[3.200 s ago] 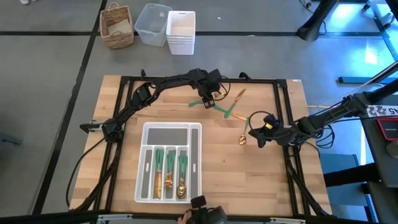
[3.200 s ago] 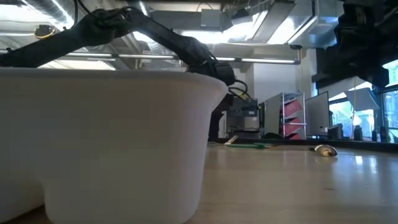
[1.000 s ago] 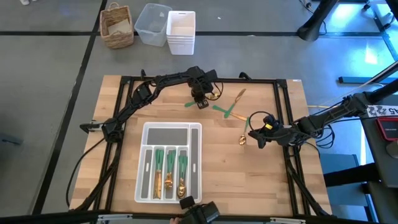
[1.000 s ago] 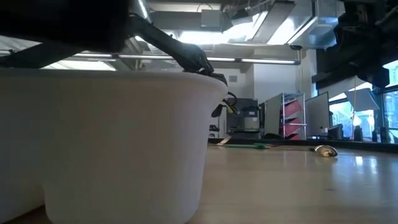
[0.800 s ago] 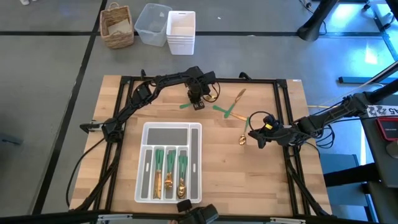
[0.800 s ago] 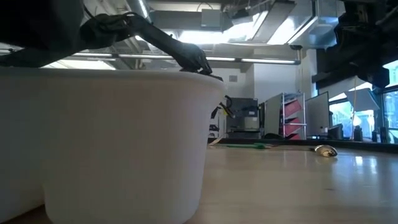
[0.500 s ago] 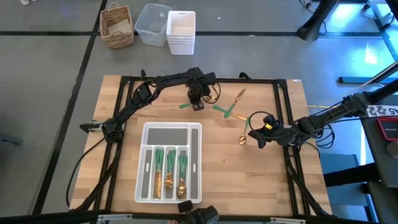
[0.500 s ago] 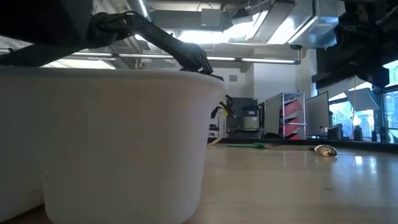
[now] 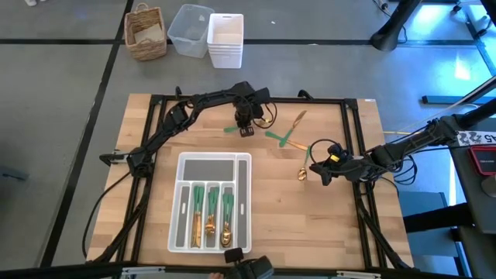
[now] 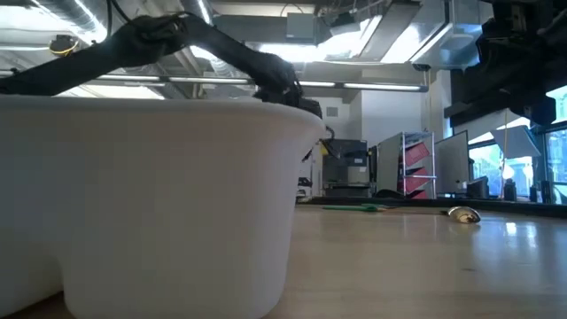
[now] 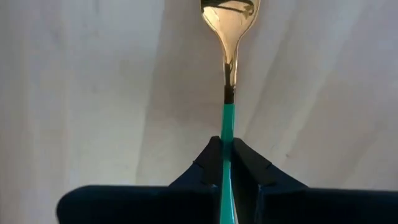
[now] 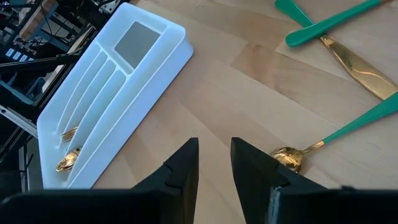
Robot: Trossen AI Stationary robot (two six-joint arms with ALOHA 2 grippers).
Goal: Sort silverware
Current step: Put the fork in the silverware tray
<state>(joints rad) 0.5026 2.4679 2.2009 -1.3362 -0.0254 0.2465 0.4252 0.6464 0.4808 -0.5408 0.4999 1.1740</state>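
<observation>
Spoon point(image 11: 227, 74) pinched by its green handle between my left gripper's point(image 11: 226, 157) two dark fingers, gold bowl pointing away from me over bare wood; from above, my left gripper point(image 9: 246, 122) sits at the far middle of the table point(image 9: 341, 225), green handle end poking out to its left side; jaws closed tight on that handle; loose silverware nearby: two crossed green-handled pieces point(image 9: 286, 133) just right of my left gripper, one gold blade angled toward the far edge; another spoon point(image 9: 304, 169) lies further right, gold bowl near my right gripper point(image 9: 316, 164); right wrist view shows that spoon point(image 12: 323, 142) beside my right finger point(image 12: 252, 163), not gripped, with a knife point(image 12: 348, 60) and a crossing green handle point(image 12: 326, 21) beyond; right jaws partly apart, holding nothing, well above the wood at the table's right side; white organizer tray point(image 9: 242, 203) near the front middle, well apart from both grippers; three narrow slots hold sorted green-and-gold pieces point(image 9: 211, 213); wide compartment at its far end looks bare; low view mostly filled by the tray wall point(image 10: 159, 195), with the right-side spoon bowl point(image 10: 463, 213) small on the tabletop; wicker basket point(image 9: 146, 32) and white bins point(image 9: 225, 39) on the floor beyond the table.
</observation>
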